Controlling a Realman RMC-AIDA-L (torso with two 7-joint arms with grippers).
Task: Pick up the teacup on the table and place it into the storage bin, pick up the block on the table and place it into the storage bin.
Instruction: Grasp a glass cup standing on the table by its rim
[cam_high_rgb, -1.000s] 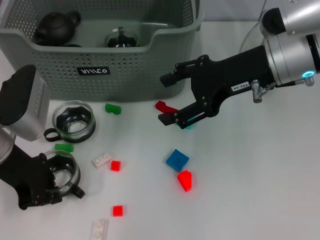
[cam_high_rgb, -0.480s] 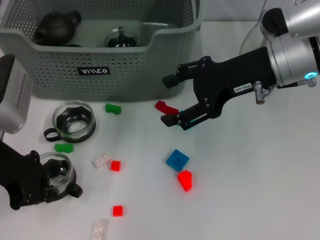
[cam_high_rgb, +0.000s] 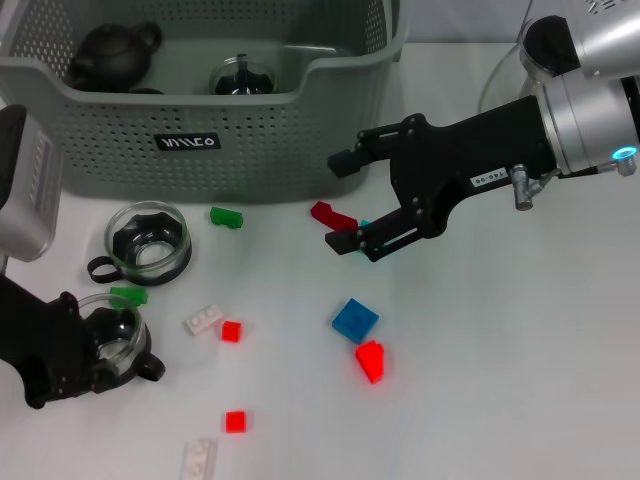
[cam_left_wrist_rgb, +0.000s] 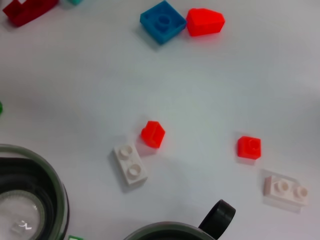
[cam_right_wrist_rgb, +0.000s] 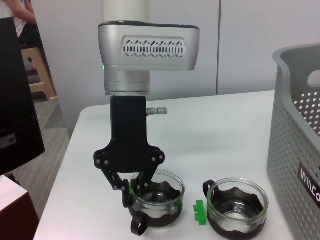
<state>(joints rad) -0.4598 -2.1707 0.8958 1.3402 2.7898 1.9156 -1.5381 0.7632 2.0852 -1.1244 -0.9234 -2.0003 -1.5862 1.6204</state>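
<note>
A glass teacup (cam_high_rgb: 115, 335) with a black base and handle stands at the table's front left. My left gripper (cam_high_rgb: 100, 352) is shut on its rim; the right wrist view shows the fingers (cam_right_wrist_rgb: 121, 186) astride the cup wall (cam_right_wrist_rgb: 162, 192). A second teacup (cam_high_rgb: 150, 243) stands just behind it. My right gripper (cam_high_rgb: 342, 200) is open, well above the table, in the head view overlapping a dark red block (cam_high_rgb: 328, 213), with a teal block partly hidden behind it. The storage bin (cam_high_rgb: 250, 130) stands at the back left.
Loose blocks lie mid-table: blue (cam_high_rgb: 354, 320), red (cam_high_rgb: 369, 360), small red ones (cam_high_rgb: 231, 331) (cam_high_rgb: 235, 421), white ones (cam_high_rgb: 203, 320) (cam_high_rgb: 198, 460), green ones (cam_high_rgb: 226, 216) (cam_high_rgb: 128, 295). The bin holds a black teapot (cam_high_rgb: 110, 52) and a glass piece (cam_high_rgb: 243, 78).
My left arm has swung left and its gripper has shifted on the front teacup, which moved slightly left. My right gripper has edged a little to the right, still open.
</note>
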